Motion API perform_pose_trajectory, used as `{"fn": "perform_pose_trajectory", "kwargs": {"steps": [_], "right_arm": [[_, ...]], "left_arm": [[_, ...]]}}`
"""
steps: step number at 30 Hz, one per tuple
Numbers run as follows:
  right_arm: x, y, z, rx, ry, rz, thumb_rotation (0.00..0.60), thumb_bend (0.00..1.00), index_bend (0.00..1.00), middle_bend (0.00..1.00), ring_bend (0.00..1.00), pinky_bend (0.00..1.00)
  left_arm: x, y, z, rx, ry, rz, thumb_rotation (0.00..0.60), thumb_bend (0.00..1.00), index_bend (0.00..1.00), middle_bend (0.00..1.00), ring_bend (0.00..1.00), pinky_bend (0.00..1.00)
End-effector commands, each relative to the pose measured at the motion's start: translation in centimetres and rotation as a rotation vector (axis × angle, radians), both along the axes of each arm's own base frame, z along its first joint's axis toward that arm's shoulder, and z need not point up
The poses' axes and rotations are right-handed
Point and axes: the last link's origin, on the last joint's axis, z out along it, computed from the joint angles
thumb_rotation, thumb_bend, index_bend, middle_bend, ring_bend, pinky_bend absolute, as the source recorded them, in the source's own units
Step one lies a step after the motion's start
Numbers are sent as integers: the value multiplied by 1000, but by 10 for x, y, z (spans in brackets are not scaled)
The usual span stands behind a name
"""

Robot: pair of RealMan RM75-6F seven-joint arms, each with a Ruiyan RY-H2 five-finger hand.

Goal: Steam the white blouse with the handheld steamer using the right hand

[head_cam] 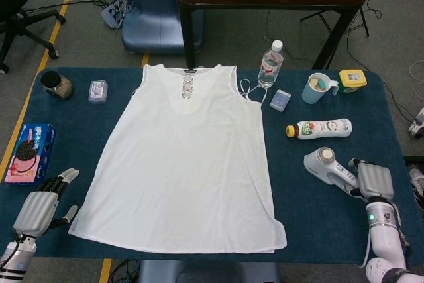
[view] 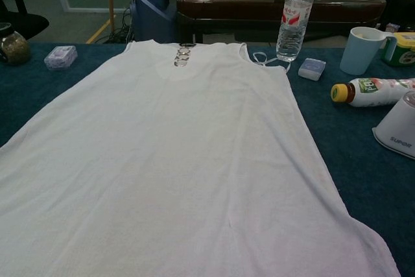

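Observation:
The white blouse point(head_cam: 185, 164) lies flat on the blue table, neckline at the far side; in the chest view the blouse point(view: 168, 160) fills most of the frame. The white handheld steamer point(head_cam: 322, 162) lies right of the blouse, head pointing left. My right hand point(head_cam: 374, 180) grips its handle near the table's right edge. In the chest view only the steamer head point(view: 397, 133) shows at the right border; the hand is out of frame. My left hand point(head_cam: 41, 205) rests open at the front left corner, apart from the blouse hem.
Right of the blouse stand a water bottle point(head_cam: 270, 64), a small blue box point(head_cam: 280, 100), a blue cup point(head_cam: 318, 88), a yellow tub point(head_cam: 352, 80) and a lying drink bottle point(head_cam: 321, 128). On the left are a jar point(head_cam: 56, 85), a clear box point(head_cam: 98, 91) and a cookie box point(head_cam: 30, 152).

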Motion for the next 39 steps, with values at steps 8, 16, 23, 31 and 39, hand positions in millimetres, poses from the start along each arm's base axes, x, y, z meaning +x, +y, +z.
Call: {"fn": "perform_pose_trajectory", "kwargs": {"steps": [8,16,23,31,39], "right_arm": [[1,0,-3,43,10,-10,600,462,446,428,356,471],[8,-13,-12,76,21,7,600,491,446,428,356,471],[13,-20,-19,77,5,27,600,534,446,464,362,471],[14,-23,-24,28,-31,51,600,572,446,467,396,471],[14,-26,-28,-53,-55,49,600,621,446,469,396,486]], "left_arm": [[0,0,-2,-14,-9,-3,600,315,96,109,176,149],[-1,0,-3,-21,-15,4,600,316,96,113,176,150],[-2,-2,-3,-28,-22,14,600,315,98,114,176,150],[-1,-1,-4,-35,-25,12,600,316,128,120,176,151],[0,-1,-6,-49,-32,14,600,315,129,134,190,154]]}}
